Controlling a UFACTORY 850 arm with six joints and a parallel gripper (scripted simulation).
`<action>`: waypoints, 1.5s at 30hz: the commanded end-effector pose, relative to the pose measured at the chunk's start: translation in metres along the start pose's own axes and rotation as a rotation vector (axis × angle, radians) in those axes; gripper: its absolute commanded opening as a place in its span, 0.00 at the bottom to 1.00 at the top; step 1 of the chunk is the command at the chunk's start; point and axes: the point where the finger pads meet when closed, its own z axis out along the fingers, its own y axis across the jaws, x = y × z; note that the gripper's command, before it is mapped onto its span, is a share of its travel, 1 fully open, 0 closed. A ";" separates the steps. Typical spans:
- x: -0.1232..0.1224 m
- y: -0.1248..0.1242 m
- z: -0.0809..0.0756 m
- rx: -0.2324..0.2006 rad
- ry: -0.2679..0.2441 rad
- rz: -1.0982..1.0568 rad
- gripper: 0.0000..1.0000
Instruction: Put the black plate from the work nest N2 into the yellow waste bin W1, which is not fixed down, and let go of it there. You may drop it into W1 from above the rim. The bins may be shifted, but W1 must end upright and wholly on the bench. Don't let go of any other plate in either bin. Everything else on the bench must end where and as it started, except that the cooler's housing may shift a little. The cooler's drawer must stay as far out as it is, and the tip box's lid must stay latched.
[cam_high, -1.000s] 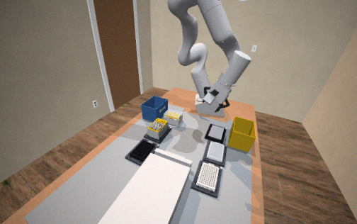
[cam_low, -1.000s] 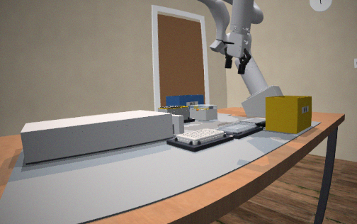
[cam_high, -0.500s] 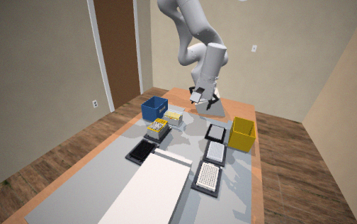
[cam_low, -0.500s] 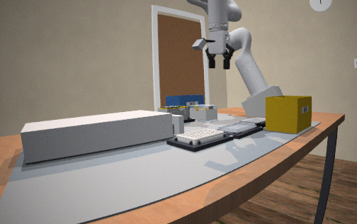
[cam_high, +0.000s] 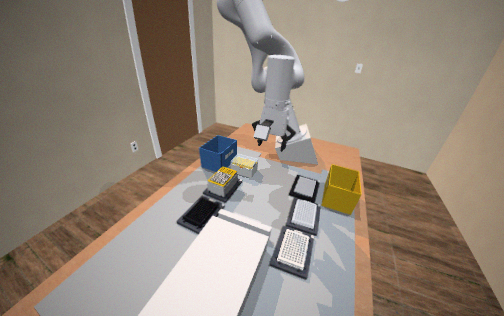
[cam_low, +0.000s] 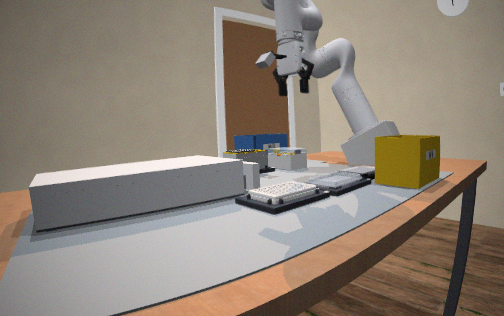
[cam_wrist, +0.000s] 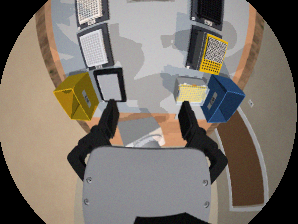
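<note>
Black plate: lies flat in a dark nest on the grey mat, at the mat's left side in the top view, touching nothing but its nest; landmark for the rest.
Cooler: long white housing just beside the black plate, on the near side of it.
Tip box: yellow-rimmed, on its own dark base, next beyond the black plate toward the arm.
Second box: pale, yellow-topped, farther beyond the black plate, beside the blue bin.
Blue bin: upright, past the tip box, well apart from the black plate.
Yellow bin W1: upright on the counter, across the mat from the black plate at the far right edge.
Other plates: three in dark nests in a row across the mat from the black plate; white well plate nearest, pale plate in the middle, grey plate closest to W1.
Jaws: spread wide and holding nothing, pointing down, high above the counter's far end, well apart from the black plate.
Arm: white, its base beyond the plates.
</note>
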 end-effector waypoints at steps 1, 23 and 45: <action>0.001 0.000 -0.001 0.003 0.001 -0.001 1.00; 0.042 0.033 0.016 0.003 0.001 -0.001 1.00; 0.117 0.092 0.047 0.003 0.001 -0.001 1.00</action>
